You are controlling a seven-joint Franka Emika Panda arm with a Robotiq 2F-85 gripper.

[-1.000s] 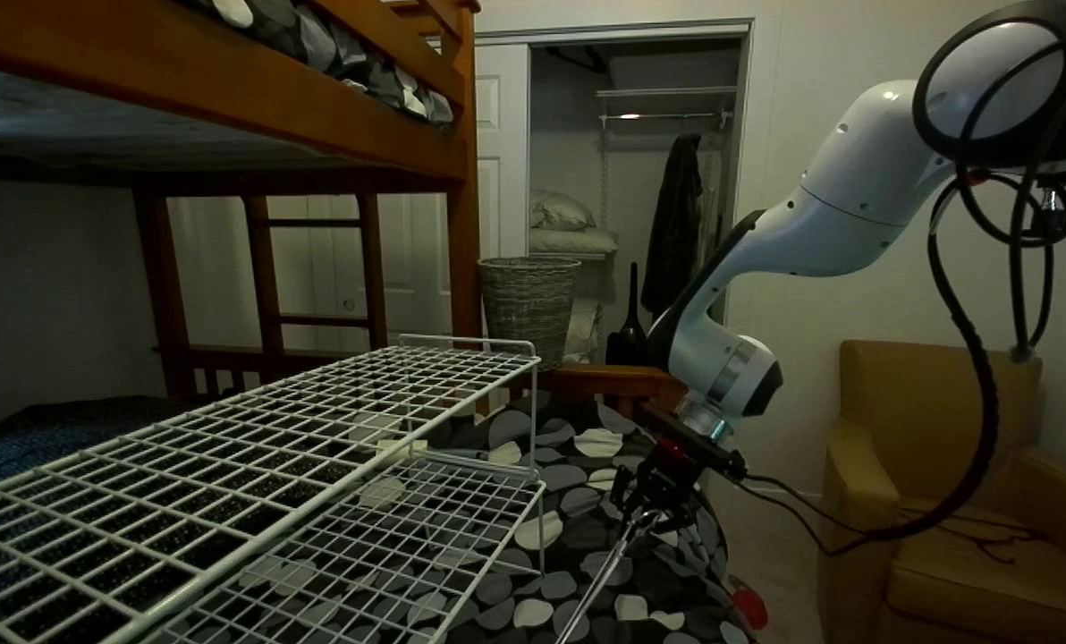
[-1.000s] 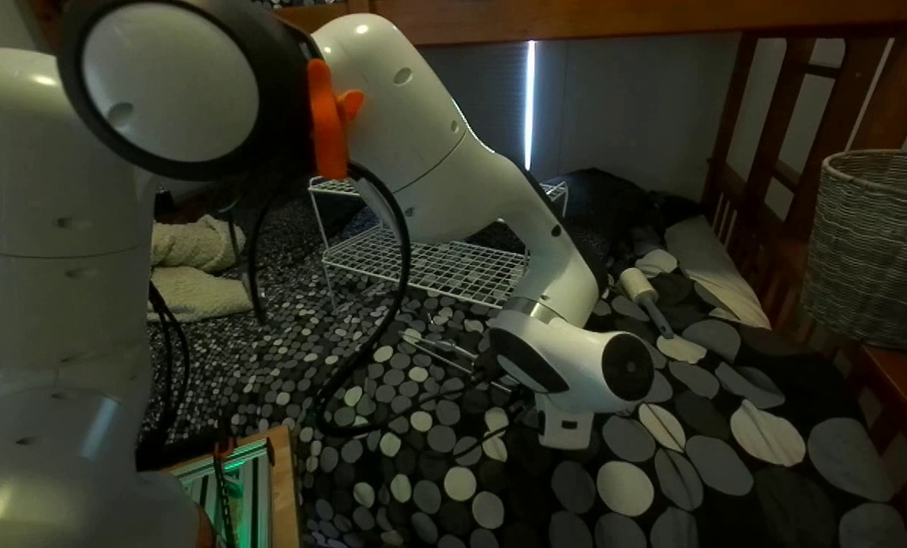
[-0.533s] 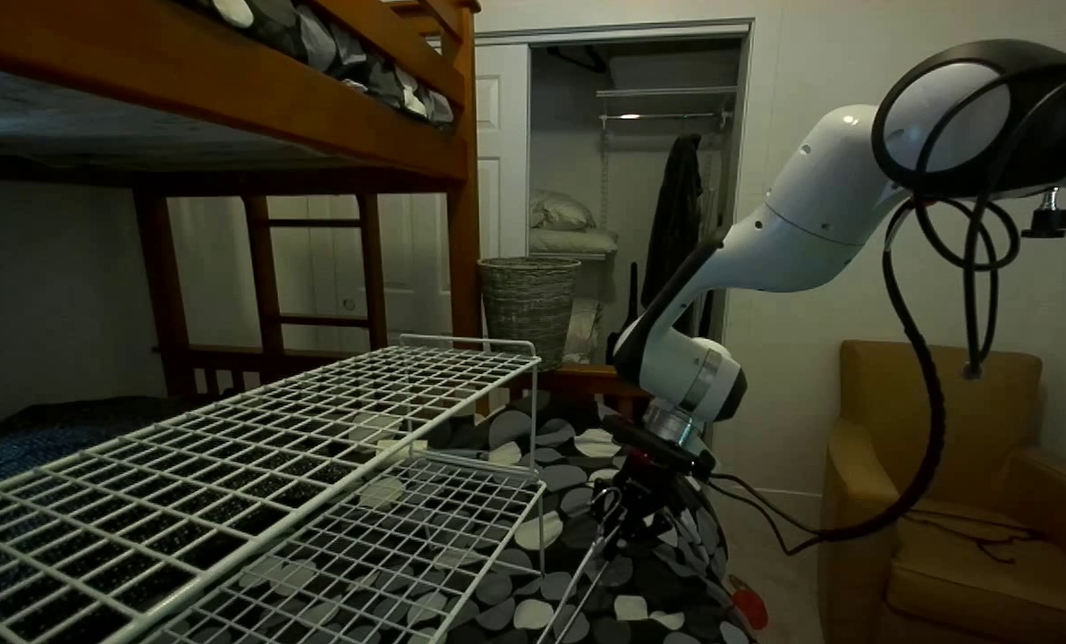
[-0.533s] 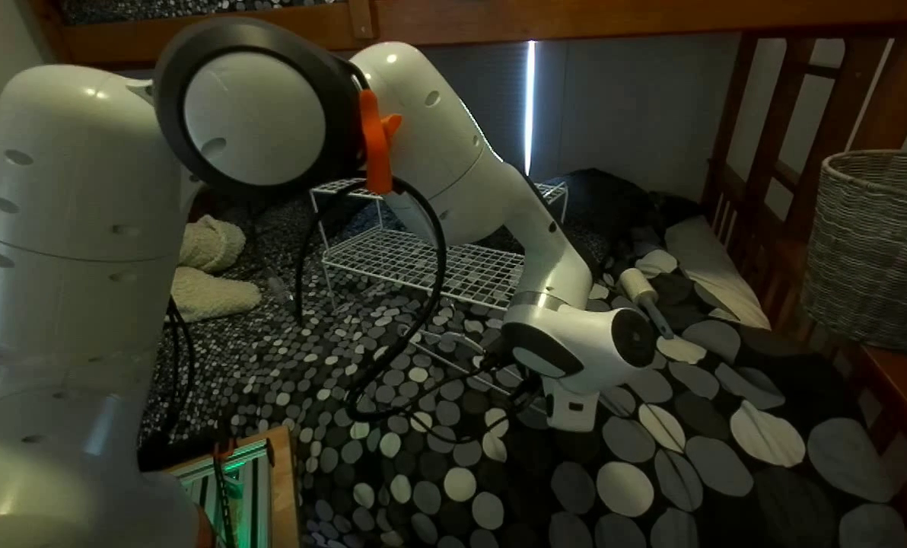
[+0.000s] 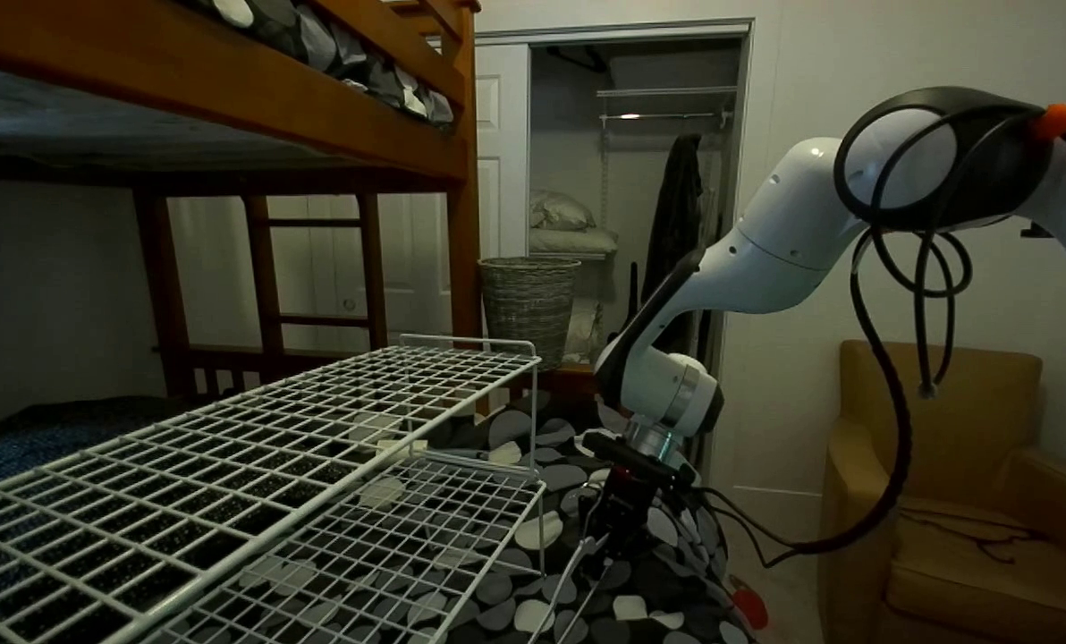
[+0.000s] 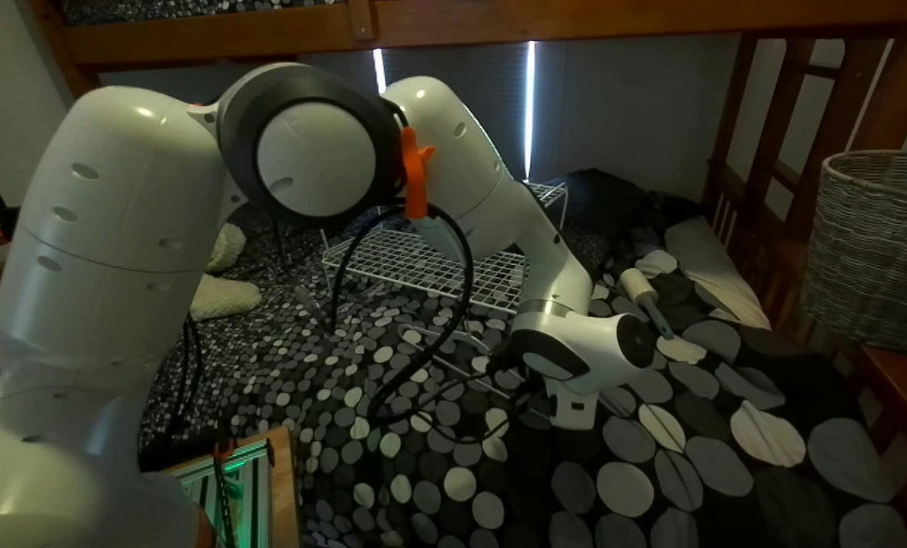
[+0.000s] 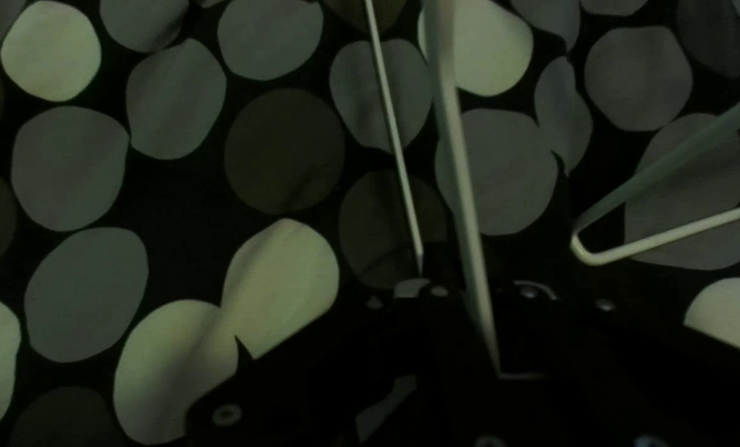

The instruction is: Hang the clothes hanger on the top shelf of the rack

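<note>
1. My end effector (image 7: 469, 292) is gripping the clothes hanger (image 7: 458, 161). In the wrist view one broad pale limb runs down into my grasp, and a slimmer limb beside it reaches the dark tip on the left.

2. From my grasp the hanger points away from me, both limbs leaving by the top border of the wrist view with a slight lean to the left.

3. In an exterior view the hanger (image 5: 559, 588) slants down and leftward from my end effector to the bottom border. In an exterior view the hanger (image 6: 461, 371) has its free end, a rounded bend, pointing up and left.

4. The rack (image 6: 423, 262) stands on the dotted surface (image 6: 438, 487), toward its back edge; the hanger's long axis runs roughly alongside the rack's long front edge.

5. I have the hanger between the rack and the right edge of the surface (image 5: 698, 617) in an exterior view, apart from the top shelf (image 5: 265, 456). Whether its free end touches the surface, I cannot tell.

6. A lint roller (image 6: 644, 293) lies toward the right edge of the surface in an exterior view; a wicker basket (image 6: 876, 247) stands just beyond that edge.
</note>
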